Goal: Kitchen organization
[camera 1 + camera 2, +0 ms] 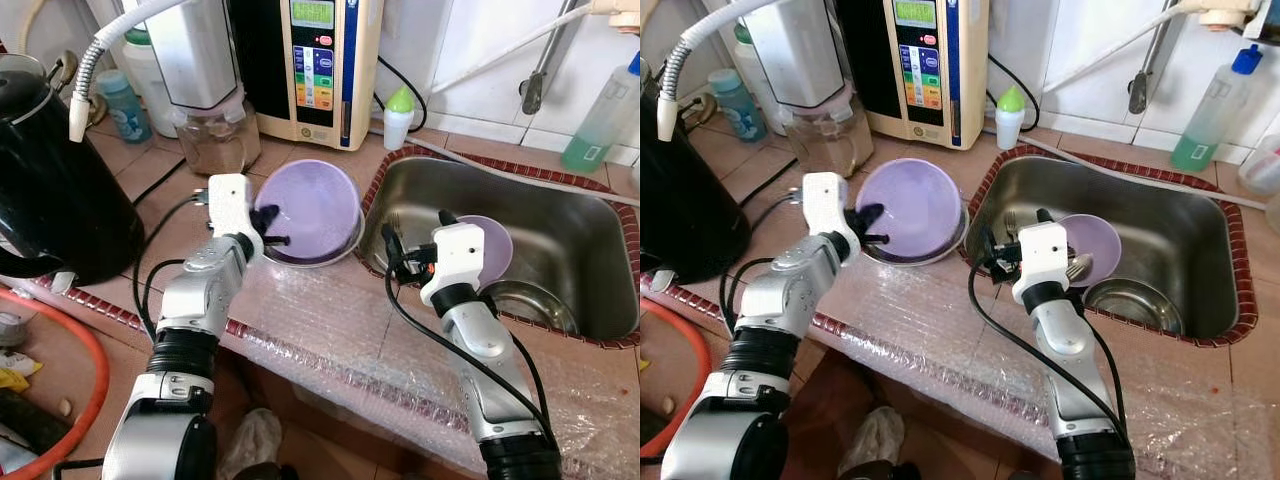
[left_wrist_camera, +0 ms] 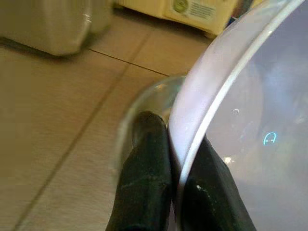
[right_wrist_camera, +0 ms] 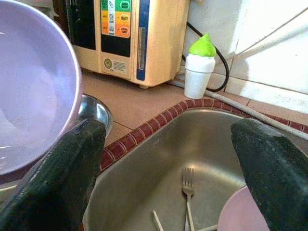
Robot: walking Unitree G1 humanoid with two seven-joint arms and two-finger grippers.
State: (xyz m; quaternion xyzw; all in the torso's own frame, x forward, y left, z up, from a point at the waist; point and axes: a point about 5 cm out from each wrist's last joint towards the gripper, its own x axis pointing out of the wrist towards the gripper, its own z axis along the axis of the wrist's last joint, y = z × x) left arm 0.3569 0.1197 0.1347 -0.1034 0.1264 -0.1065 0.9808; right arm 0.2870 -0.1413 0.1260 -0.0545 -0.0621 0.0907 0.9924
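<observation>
Work looks barely begun: left gripper (image 1: 268,226) pinches the purple bowl's (image 1: 315,205) rim beside the sink (image 1: 590,215), right gripper (image 1: 415,238) gapes empty over dishes inside.

White tiled wall (image 1: 480,50) behind a terracotta-tiled counter (image 1: 150,170), brightly lit.

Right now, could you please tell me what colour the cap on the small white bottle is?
Bright green cap, clearest in the right wrist view.
</observation>
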